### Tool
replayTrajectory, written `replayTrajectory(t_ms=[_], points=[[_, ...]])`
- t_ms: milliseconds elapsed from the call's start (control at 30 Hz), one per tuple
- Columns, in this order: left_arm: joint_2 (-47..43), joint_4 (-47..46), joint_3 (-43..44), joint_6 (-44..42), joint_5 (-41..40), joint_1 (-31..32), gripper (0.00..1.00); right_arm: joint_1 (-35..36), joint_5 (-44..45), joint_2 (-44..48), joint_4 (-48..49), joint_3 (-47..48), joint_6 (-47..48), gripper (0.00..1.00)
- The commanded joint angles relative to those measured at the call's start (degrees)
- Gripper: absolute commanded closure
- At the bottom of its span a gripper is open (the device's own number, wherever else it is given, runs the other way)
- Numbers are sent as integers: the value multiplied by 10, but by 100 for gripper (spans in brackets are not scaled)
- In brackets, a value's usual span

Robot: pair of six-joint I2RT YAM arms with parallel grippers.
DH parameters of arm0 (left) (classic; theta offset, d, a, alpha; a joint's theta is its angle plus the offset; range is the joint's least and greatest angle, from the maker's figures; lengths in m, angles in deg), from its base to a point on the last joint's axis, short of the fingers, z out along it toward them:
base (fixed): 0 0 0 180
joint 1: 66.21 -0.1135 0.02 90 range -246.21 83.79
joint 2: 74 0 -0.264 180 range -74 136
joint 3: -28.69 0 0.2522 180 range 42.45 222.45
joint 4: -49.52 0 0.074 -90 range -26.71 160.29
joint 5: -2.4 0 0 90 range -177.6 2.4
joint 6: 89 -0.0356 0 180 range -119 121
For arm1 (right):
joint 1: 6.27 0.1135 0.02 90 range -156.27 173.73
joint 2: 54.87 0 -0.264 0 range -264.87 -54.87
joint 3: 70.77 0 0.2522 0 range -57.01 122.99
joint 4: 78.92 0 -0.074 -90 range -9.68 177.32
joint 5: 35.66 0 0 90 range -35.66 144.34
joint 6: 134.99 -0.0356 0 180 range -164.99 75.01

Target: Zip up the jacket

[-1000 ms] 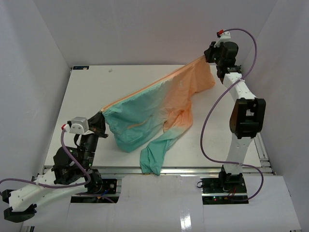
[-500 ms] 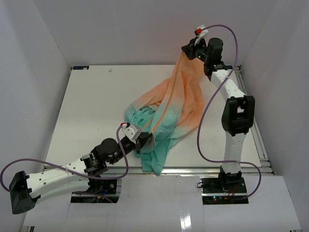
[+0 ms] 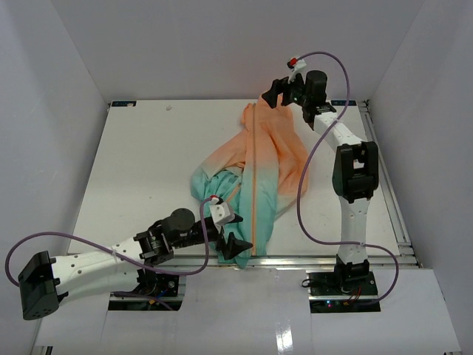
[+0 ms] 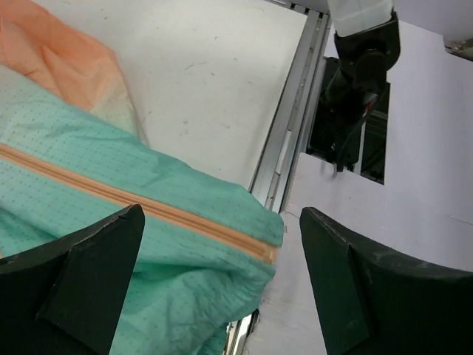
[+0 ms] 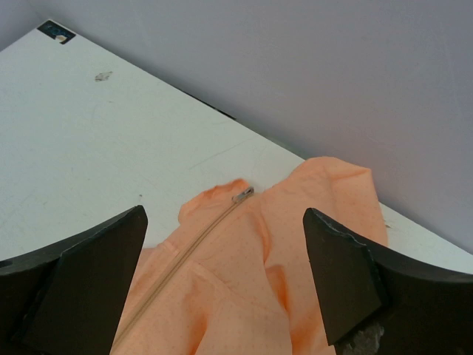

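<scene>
Spreading my left gripper [image 4: 222, 222] wide, I grip nothing. The teal hem of the jacket [image 4: 89, 222] lies between and below its fingers [image 4: 96, 266] at the table's near edge, and the peach zipper [image 4: 148, 203] runs across it. My right gripper [image 5: 225, 214] is just as wide apart and empty, hovering over the orange collar end, where the zipper pull [image 5: 242, 195] sits. The jacket lies crumpled on the table [image 3: 148, 163], right of centre.
</scene>
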Motion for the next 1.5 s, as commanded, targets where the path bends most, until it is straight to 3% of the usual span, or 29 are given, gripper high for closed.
replayTrajectory(t_ms=[0,167,267,433,567,667,833,1033,1267,1467], points=[[10,50,64,12,-88,0,2,-2,74,93,-52,-26,-27,9],[15,56,114,41,-314,-1,2,8,143,211,-109,-122,-86,10],[25,65,150,46,-374,-4,2,38,198,291,-175,-168,-98,10],[31,43,140,36,-355,-31,2,115,265,388,-321,-232,-125,10],[40,12,118,54,-269,-55,2,190,408,528,-273,-418,-170,10],[62,31,134,63,-224,-62,2,219,479,602,-297,-494,-194,10],[50,22,106,43,-232,-63,2,229,484,715,-346,-578,-198,10],[17,11,86,39,-267,-63,2,229,444,858,-281,-676,-182,10],[-48,-25,51,57,-198,-63,2,229,450,905,-278,-702,-173,10],[-49,-22,53,64,-186,-63,2,229,443,923,-270,-708,-169,10]])
